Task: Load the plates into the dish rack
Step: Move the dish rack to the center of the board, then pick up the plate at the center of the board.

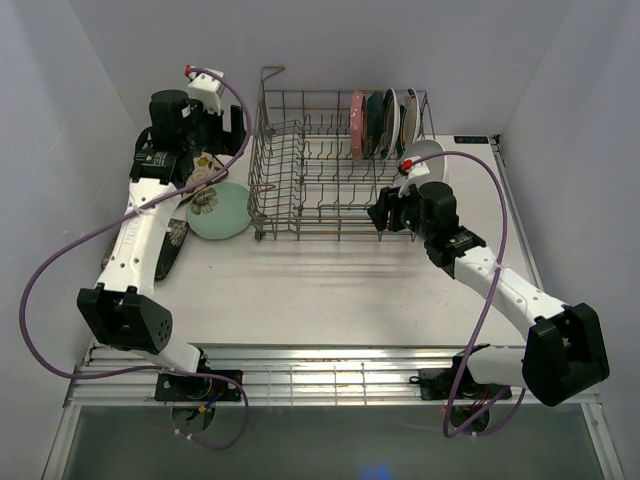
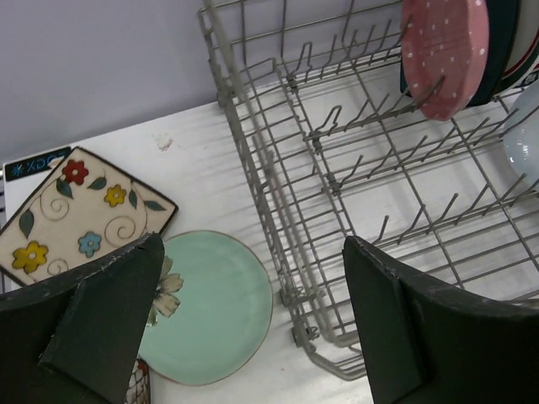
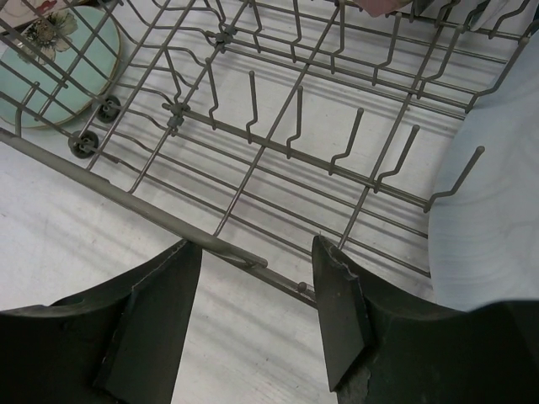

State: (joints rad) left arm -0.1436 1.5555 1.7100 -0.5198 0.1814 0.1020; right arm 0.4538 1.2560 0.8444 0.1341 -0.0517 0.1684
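Note:
The dish rack [image 1: 320, 170] is a grey wire basket at the back middle of the table. Several plates [image 1: 382, 124] stand upright in its back right rows, the pink dotted one [image 2: 442, 50] outermost. A white plate [image 3: 497, 219] leans among the tines at the rack's right end. On the table left of the rack lie a mint plate [image 2: 215, 311], a cream floral square plate [image 2: 80, 210] and a dark floral square plate [image 1: 170, 245]. My left gripper [image 2: 253, 278] hangs wide open and empty above the plates left of the rack. My right gripper [image 3: 257, 278] is open and empty at the rack's front rail.
White walls close in the table at the back and on both sides. The left arm [image 1: 140, 230] reaches over the plates on the table. The rack's tall wire side [image 2: 253, 151] stands between the left gripper and the basket. A cable [image 1: 495, 260] loops beside the right arm.

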